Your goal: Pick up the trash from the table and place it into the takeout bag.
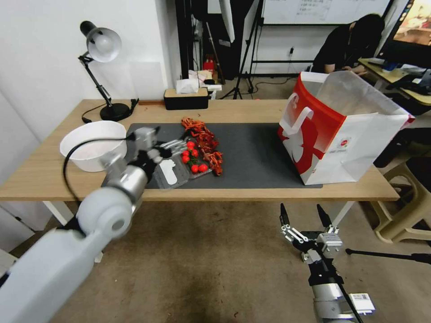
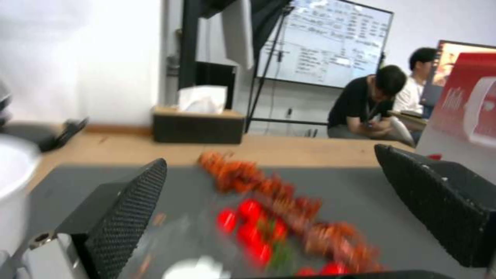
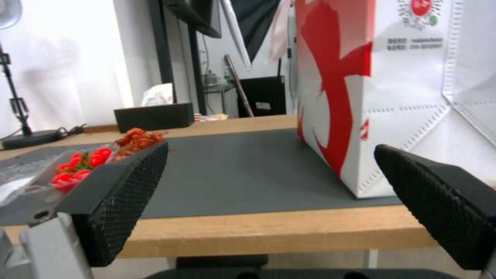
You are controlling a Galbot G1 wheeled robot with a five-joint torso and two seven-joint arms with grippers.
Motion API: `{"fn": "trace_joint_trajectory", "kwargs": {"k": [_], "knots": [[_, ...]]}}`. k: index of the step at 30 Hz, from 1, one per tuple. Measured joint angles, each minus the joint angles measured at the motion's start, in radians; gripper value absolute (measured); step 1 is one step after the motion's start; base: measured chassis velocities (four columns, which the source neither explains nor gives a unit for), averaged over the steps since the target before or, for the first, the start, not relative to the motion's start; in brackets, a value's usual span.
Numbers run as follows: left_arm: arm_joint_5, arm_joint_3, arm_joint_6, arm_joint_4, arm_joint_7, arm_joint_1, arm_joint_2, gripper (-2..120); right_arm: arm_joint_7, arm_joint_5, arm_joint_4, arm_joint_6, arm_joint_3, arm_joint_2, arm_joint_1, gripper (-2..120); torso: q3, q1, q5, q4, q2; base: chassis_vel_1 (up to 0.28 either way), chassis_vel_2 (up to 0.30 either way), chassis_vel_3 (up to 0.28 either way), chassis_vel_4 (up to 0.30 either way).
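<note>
Nearest the robot, the right gripper (image 1: 305, 220) hangs below the front edge of the table (image 1: 269, 194), fingers spread and empty, aimed toward the takeout bag (image 1: 341, 134). It looks parked.

Farther in, the left gripper (image 1: 168, 150) reaches over the dark grey mat (image 1: 256, 154) with its jaws apart and nothing between them. In the left wrist view its fingers (image 2: 124, 209) bracket the clear tray of red tomatoes (image 1: 191, 163) and the strip of orange-red scraps (image 1: 204, 143) lying along the tray's far side. The scraps look like shells or dried peel; what they are exactly cannot be told.

That strip is most of the loose litter visible on the mat. It will probably handle as light, brittle, loosely tangled stuff: a pinch may lift only a clump, and bits could crumble and drop. A grip across the thickest part of the pile, fingers coming down to the mat on either side, seems safest. The thin plastic tray touches the pile and would likely slide or buckle if a finger caught its edge.

To the left stands the large white bowl (image 1: 92, 143). The takeout bag sits upright and open-mouthed on the mat's right end, well apart from the scraps. Behind are a desk lamp (image 1: 101, 49) and a tissue box (image 1: 186, 96).
</note>
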Motion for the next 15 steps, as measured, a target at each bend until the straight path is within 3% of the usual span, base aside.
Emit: {"fn": "trace_joint_trajectory", "kwargs": {"k": [2, 5, 8, 9, 12, 15], "knots": [[0.053, -0.083, -0.067, -0.006, 0.065, 0.125, -0.046, 100, 0.001, 0.005, 0.006, -0.003, 0.002, -0.012, -0.002, 100, 0.0, 0.0, 0.0007, -0.0003, 0.0, 0.0, 0.0, 0.0, 0.0], [0.086, -0.123, -0.114, -0.006, 0.081, 0.19, -0.08, 100, 0.002, 0.01, 0.009, -0.005, 0.005, -0.023, -0.005, 100, 0.0, 0.0, 0.0004, -0.0005, 0.0, 0.0, 0.0, 0.0, 0.0], [0.201, -0.212, -0.21, 0.01, 0.128, 0.303, -0.187, 100, 0.0, 0.031, 0.012, -0.012, 0.012, -0.044, -0.005, 100, 0.0, 0.0, 0.0004, -0.0006, 0.0, 0.0, 0.0, 0.0, 0.0], [0.201, -0.212, -0.21, 0.01, 0.128, 0.303, -0.187, 100, 0.0, 0.031, 0.012, -0.012, 0.012, -0.044, -0.005, 100, 0.0, 0.0, 0.0004, -0.0006, 0.0, 0.0, 0.0, 0.0, 0.0], [0.266, -0.235, -0.284, 0.02, 0.172, 0.395, -0.271, 100, -0.025, 0.055, 0.014, -0.02, 0.028, -0.051, -0.004, 100, 0.0, 0.0, 0.0006, -0.0003, 0.0, 0.0, 0.0, 0.0, 0.0], [0.292, -0.212, -0.316, 0.038, 0.184, 0.42, -0.295, 100, -0.038, 0.06, 0.016, -0.025, 0.041, -0.045, -0.009, 100, 0.0, 0.0, 0.0009, -0.0003, 0.0, 0.0, 0.0, 0.0, 0.0]]}}
